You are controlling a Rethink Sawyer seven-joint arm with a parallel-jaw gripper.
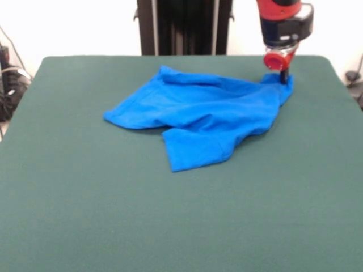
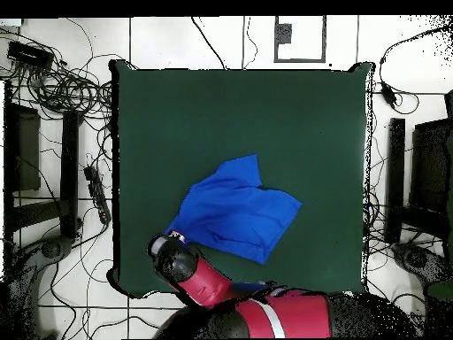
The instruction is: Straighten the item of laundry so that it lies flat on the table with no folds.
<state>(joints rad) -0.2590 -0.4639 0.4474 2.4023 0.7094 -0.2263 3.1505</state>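
The item of laundry (image 1: 204,113), a royal-blue T-shirt, lies rumpled on the far half of the green table (image 1: 170,226), with creases across the body and one part folded toward the front. My gripper (image 1: 283,78) reaches down onto the shirt's far right corner, where the cloth bunches up around its dark tips; it looks shut on that corner. In the overhead view the arm's red and black head covers the gripper (image 2: 174,237) at the lower left edge of the shirt (image 2: 234,212), close to the edge of the table (image 2: 310,115).
Tangled cables (image 2: 62,88) lie on the floor to the left of the table in the overhead view. Black stands (image 2: 394,177) flank both sides. The shirt's gripped corner sits close to the table edge on the arm's side.
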